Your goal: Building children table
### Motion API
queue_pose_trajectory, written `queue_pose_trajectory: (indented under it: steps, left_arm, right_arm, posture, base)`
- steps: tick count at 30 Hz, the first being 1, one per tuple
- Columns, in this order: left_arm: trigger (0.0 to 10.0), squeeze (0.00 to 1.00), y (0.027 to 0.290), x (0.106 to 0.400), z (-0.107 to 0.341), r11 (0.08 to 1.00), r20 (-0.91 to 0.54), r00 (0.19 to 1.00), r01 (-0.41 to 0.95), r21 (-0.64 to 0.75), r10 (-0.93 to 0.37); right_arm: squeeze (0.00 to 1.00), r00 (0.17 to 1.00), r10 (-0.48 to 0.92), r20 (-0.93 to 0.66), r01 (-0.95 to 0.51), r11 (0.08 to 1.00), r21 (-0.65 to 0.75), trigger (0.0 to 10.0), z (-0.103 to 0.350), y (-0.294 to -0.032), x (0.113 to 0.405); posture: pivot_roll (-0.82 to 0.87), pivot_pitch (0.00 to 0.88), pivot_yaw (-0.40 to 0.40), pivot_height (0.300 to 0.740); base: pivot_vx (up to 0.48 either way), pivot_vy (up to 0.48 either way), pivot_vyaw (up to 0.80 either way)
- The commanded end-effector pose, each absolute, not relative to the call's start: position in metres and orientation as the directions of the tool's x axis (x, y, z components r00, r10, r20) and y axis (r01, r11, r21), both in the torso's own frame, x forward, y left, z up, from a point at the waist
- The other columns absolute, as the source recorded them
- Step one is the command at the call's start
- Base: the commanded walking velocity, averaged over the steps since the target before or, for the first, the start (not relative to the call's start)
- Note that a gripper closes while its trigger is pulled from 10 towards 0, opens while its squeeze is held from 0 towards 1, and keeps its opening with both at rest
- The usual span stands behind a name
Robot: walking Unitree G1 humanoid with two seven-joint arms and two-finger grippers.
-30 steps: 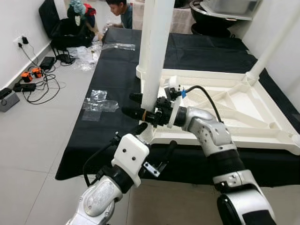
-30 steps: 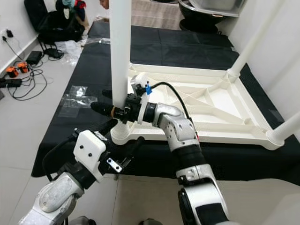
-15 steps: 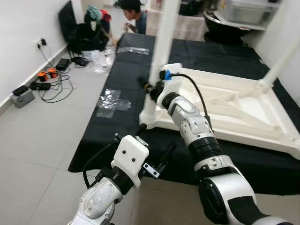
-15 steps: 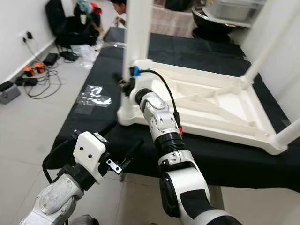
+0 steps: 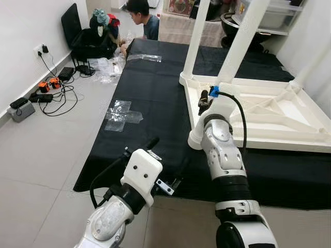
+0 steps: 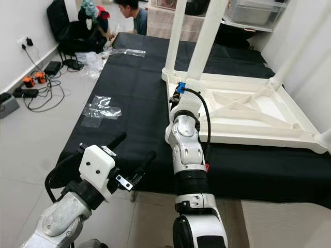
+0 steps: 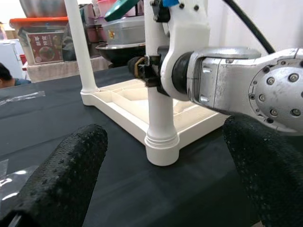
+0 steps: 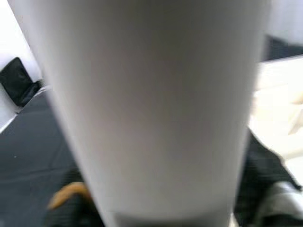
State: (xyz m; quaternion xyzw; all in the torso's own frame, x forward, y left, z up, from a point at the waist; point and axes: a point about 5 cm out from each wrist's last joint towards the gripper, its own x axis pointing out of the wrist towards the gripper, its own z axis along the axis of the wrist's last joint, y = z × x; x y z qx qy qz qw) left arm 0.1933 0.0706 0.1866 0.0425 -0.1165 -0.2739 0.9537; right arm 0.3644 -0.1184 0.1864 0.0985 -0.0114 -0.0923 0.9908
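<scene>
A white children's table (image 5: 269,111) lies upside down on a black cloth, its legs pointing up. My right gripper (image 5: 203,99) is shut on the near-corner table leg (image 5: 235,49), a little above the leg's socket (image 5: 198,140). In the right wrist view the leg (image 8: 156,104) sits between dark fingers on either side. My left gripper (image 5: 165,157) hangs open and holds nothing, low in front of the cloth's near edge. The left wrist view looks between its two wide-apart fingers (image 7: 61,175) at that leg (image 7: 161,118) and the right gripper (image 7: 142,66).
A person (image 5: 142,13) sits at the far end by a black chair with bags (image 5: 88,36). Cables and chargers (image 5: 46,88) and clear plastic wraps (image 5: 121,111) lie on the tiled floor at left. Another plastic bag (image 5: 145,58) lies on the cloth. Bins (image 5: 274,13) stand behind.
The whole picture has shifted, so the camera moved. My right arm has swung from reaching leftward to pointing straight ahead, still on the leg. The left gripper is unchanged.
</scene>
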Motion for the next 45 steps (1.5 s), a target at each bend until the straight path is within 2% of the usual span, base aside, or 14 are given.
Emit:
queue_pose_trajectory:
  steps: [1, 3, 4, 8, 10, 14, 20, 27, 28, 30, 33, 36, 38, 45]
  left_arm:
    - [10.0, 0.00, 0.069, 0.193, 0.184, 0.841, 0.189, 0.820, 0.521, 0.145, -0.541]
    - [10.0, 0.00, 0.069, 0.193, 0.184, 0.842, 0.191, 0.820, 0.520, 0.144, -0.539]
    - [10.0, 0.00, 0.069, 0.194, 0.184, 0.843, 0.192, 0.821, 0.518, 0.144, -0.537]
    - [10.0, 0.00, 0.071, 0.195, 0.185, 0.846, 0.194, 0.824, 0.512, 0.146, -0.532]
    - [10.0, 0.00, 0.071, 0.195, 0.185, 0.846, 0.194, 0.823, 0.513, 0.147, -0.533]
    - [10.0, 0.00, 0.070, 0.195, 0.186, 0.843, 0.197, 0.820, 0.517, 0.145, -0.537]
    - [10.0, 0.00, 0.068, 0.195, 0.186, 0.843, 0.198, 0.819, 0.518, 0.146, -0.538]
    - [10.0, 0.00, 0.069, 0.194, 0.186, 0.844, 0.195, 0.822, 0.516, 0.146, -0.535]
    - [10.0, 0.00, 0.069, 0.194, 0.186, 0.845, 0.195, 0.822, 0.515, 0.146, -0.535]
    - [10.0, 0.00, 0.069, 0.194, 0.186, 0.845, 0.195, 0.822, 0.515, 0.146, -0.535]
    - [10.0, 0.00, 0.069, 0.193, 0.185, 0.845, 0.195, 0.823, 0.514, 0.144, -0.534]
    - [10.0, 0.00, 0.069, 0.193, 0.185, 0.846, 0.195, 0.824, 0.513, 0.143, -0.532]
    - [10.0, 0.00, 0.069, 0.193, 0.185, 0.847, 0.194, 0.825, 0.512, 0.144, -0.531]
    - [10.0, 0.00, 0.069, 0.194, 0.184, 0.845, 0.194, 0.822, 0.515, 0.144, -0.535]
  right_arm:
    - [1.00, 0.987, -0.159, 0.007, 0.152, 0.960, 0.236, 10.0, 0.190, -0.107, 0.366]
    - [1.00, 0.989, -0.136, 0.057, 0.119, 0.963, 0.243, 10.0, 0.199, -0.104, 0.369]
    - [0.00, 0.985, -0.094, 0.145, 0.055, 0.966, 0.253, 10.0, 0.212, -0.105, 0.374]
    - [0.00, 0.964, 0.122, 0.236, -0.189, 0.940, 0.285, 10.0, 0.230, -0.100, 0.381]
    - [0.00, 0.824, 0.500, 0.265, -0.564, 0.763, 0.316, 10.0, 0.234, -0.089, 0.377]
    - [0.00, 0.553, 0.808, 0.206, -0.831, 0.514, 0.213, 10.0, 0.222, -0.086, 0.356]
    - [0.00, 0.390, 0.914, 0.113, -0.917, 0.374, 0.139, 10.0, 0.208, -0.082, 0.345]
    - [0.00, 0.418, 0.905, 0.083, -0.907, 0.412, 0.081, 10.0, 0.202, -0.073, 0.353]
    - [0.00, 0.455, 0.888, 0.073, -0.890, 0.450, 0.074, 0.0, 0.201, -0.070, 0.358]
    - [0.00, 0.455, 0.888, 0.073, -0.890, 0.450, 0.074, 0.0, 0.201, -0.070, 0.358]
    - [0.00, 0.813, 0.582, 0.025, -0.580, 0.804, 0.132, 0.0, 0.196, -0.080, 0.383]
    - [0.00, 0.889, 0.459, 0.012, -0.456, 0.881, 0.129, 0.0, 0.195, -0.089, 0.388]
    - [0.00, 0.994, 0.106, -0.022, -0.103, 0.987, 0.127, 0.0, 0.191, -0.119, 0.390]
    - [0.00, 0.941, -0.339, -0.015, 0.335, 0.920, 0.201, 0.0, 0.192, -0.151, 0.370]
  posture:
    - [0.09, 0.061, -0.114, 0.740]
    - [0.09, 0.060, -0.117, 0.740]
    - [0.09, 0.061, -0.118, 0.740]
    - [0.09, 0.063, -0.118, 0.740]
    - [0.09, 0.062, -0.118, 0.740]
    - [0.09, 0.064, -0.119, 0.740]
    - [0.09, 0.066, -0.121, 0.740]
    - [0.09, 0.068, -0.120, 0.740]
    - [0.09, 0.066, -0.121, 0.740]
    - [0.09, 0.066, -0.121, 0.740]
    - [0.09, 0.063, -0.124, 0.740]
    - [0.09, 0.062, -0.125, 0.740]
    - [0.09, 0.061, -0.122, 0.740]
    - [0.08, 0.054, -0.119, 0.740]
  base:
    - [0.000, 0.000, 0.00]
    - [0.000, 0.000, 0.00]
    - [0.000, 0.000, 0.00]
    - [0.000, 0.000, 0.00]
    - [0.000, 0.000, 0.00]
    - [0.000, 0.000, 0.00]
    - [0.000, 0.000, 0.00]
    - [0.000, 0.000, 0.00]
    - [0.000, 0.000, 0.00]
    - [0.000, 0.000, 0.00]
    - [0.000, 0.000, 0.00]
    - [0.000, 0.000, 0.00]
    - [0.000, 0.000, 0.00]
    - [0.000, 0.000, 0.00]
